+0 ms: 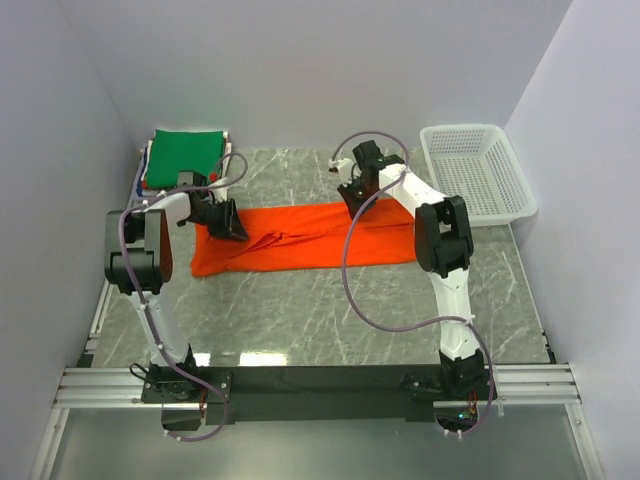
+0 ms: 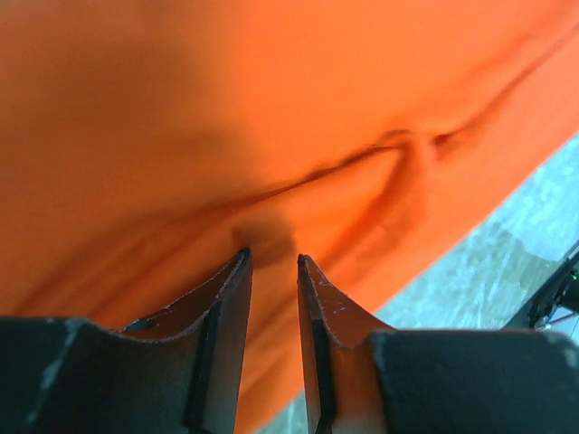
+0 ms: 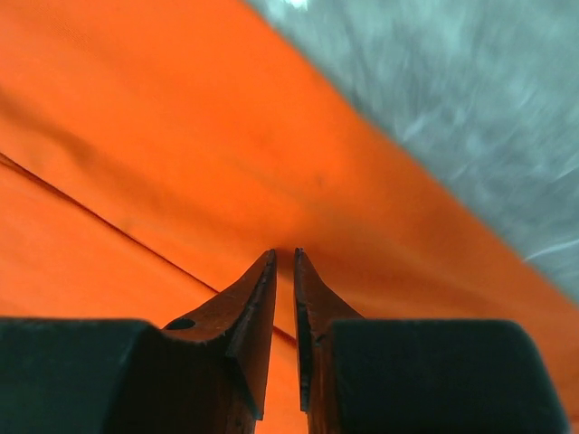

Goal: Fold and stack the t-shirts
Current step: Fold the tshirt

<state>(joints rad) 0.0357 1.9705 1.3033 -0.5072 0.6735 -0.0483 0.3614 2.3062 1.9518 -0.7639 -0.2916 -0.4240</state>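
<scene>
Orange t-shirt [image 1: 300, 240], a soft creased band, is lying left of the white lattice basket [image 1: 480, 170], the left gripper [image 1: 234, 227] standing narrowly parted at its far end, the right gripper [image 1: 356, 205] barely parted nearer the basket

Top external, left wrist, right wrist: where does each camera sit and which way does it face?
Top external: above and behind the arms, looking down on the table; both arms show whole, plus orange shirt, green shirt, basket.
Left wrist: on the left arm, looking along the left gripper down at the shirt; only its two fingers show.
Right wrist: on the right arm, looking along the right gripper at the shirt's edge; only its two fingers show.
Shared: all three see the orange shirt and table.
</scene>
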